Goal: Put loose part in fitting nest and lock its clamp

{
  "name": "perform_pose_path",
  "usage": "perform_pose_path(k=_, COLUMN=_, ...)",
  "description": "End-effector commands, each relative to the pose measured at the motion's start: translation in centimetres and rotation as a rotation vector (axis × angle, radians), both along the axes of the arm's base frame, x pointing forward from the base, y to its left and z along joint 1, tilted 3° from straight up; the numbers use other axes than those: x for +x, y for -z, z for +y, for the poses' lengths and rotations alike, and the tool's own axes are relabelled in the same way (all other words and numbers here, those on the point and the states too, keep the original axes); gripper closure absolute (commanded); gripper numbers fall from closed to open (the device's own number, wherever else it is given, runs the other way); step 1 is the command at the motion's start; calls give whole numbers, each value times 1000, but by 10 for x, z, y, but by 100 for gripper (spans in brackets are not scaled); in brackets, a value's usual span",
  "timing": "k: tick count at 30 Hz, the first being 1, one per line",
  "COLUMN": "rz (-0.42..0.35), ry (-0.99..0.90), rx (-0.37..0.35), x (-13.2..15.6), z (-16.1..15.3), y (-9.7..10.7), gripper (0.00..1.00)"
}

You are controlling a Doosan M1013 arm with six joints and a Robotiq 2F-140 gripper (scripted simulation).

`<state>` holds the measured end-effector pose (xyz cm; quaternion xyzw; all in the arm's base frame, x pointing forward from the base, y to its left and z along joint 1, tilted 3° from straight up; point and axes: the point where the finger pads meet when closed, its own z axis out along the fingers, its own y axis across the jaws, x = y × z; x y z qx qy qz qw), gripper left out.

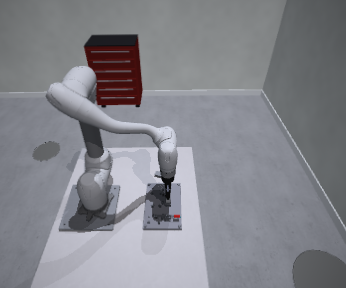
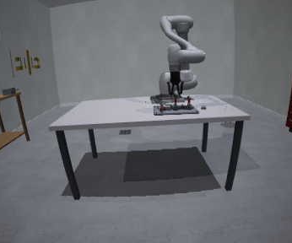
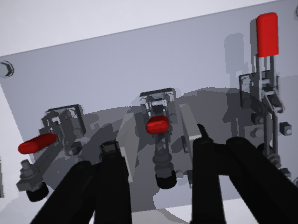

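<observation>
Part, seemingly the small grey block (image 2: 203,108), flat on white tabletop (image 2: 110,114) just beside grey metal fixture plate (image 3: 125,65). Across plate, three red-handled toggle clamps: one end handle lowered (image 3: 267,34), middle (image 3: 159,124) and other end (image 3: 37,143) upright. Above plate's middle, black two-finger gripper (image 3: 157,150), partly open, straddling middle clamp, gripping nothing.

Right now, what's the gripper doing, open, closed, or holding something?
Gripper: open partway, holding nothing; its fingers straddle the middle clamp on the fixture plate.
</observation>
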<state>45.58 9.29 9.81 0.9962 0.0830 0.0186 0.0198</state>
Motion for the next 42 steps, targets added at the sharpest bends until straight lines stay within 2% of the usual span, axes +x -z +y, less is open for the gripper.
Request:
perform_pose_path(k=1, rz=0, ry=0, rx=0, x=0, z=0, y=0, gripper=65)
perform_pose_path(k=28, rz=0, ry=0, rx=0, x=0, z=0, y=-3, gripper=65)
perform_pose_path(k=33, rz=0, ry=0, rx=0, x=-1, z=1, y=-15, gripper=65)
perform_pose_path(k=42, rz=0, ry=0, rx=0, x=-2, z=2, y=-50, gripper=65)
